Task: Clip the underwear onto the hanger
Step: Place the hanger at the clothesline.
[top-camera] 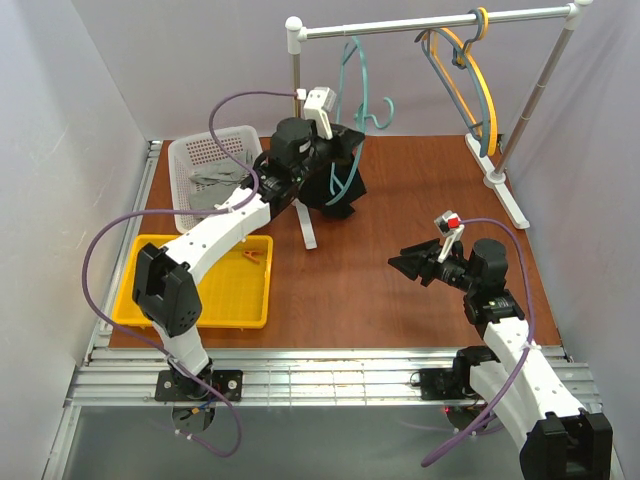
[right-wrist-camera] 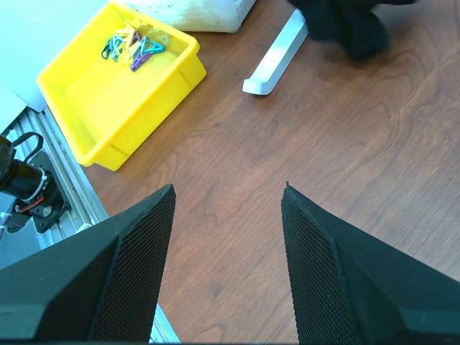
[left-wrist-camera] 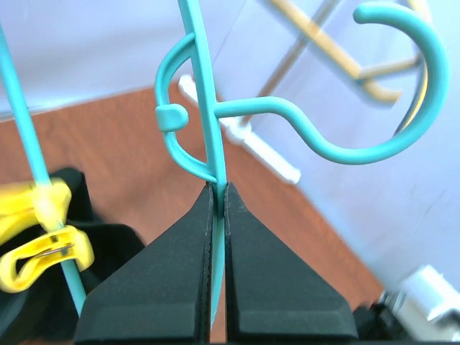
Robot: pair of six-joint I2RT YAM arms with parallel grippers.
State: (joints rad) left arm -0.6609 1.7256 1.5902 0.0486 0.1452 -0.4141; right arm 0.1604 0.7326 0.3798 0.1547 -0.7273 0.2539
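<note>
At the back of the desk, the black underwear hangs on the teal hanger, a yellow clip on the hanger's arm at the fabric's edge, and the left pincer clamps the hanger's wire just below the hook. Clipping seems partly done; next, with the right pincer spread wide and empty, well apart from the garment, the left one likely must fetch another clip from the yellow tray.

A reddish-brown wooden table is enclosed on three sides by pale lavender walls. A white clothes rail is stood over the table's far half.
</note>
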